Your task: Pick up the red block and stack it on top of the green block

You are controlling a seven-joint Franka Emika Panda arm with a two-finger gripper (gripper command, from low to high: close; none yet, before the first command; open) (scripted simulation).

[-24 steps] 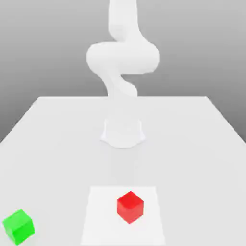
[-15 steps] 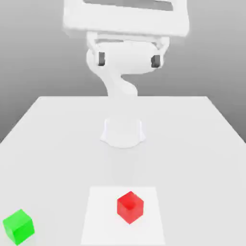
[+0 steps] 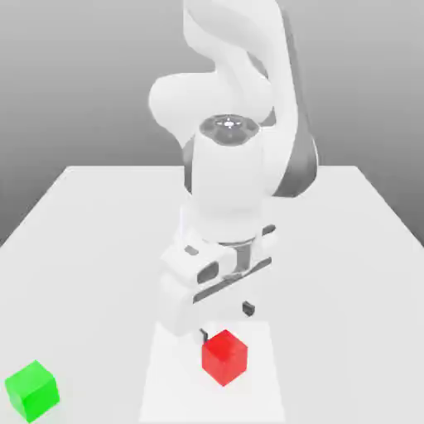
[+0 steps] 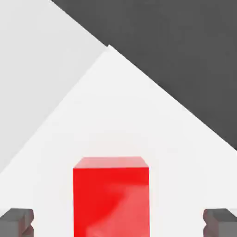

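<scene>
Red block: one cube, resting on a lighter square patch of the desk, corner turned toward the exterior camera. Not gripped.

Claw: just above and behind the red block, pointing down at it; two dark fingertips spread wide, one on each side of the red block in the hand view, neither touching it. Nothing between them; the cube is still below them.

Arm: white, bent forward over the red block, its hand hanging directly above the cube.

Green block: one cube, on the desk well apart from the red block, toward the exterior view's left, outside the lighter patch. Nothing on top of it.
</scene>
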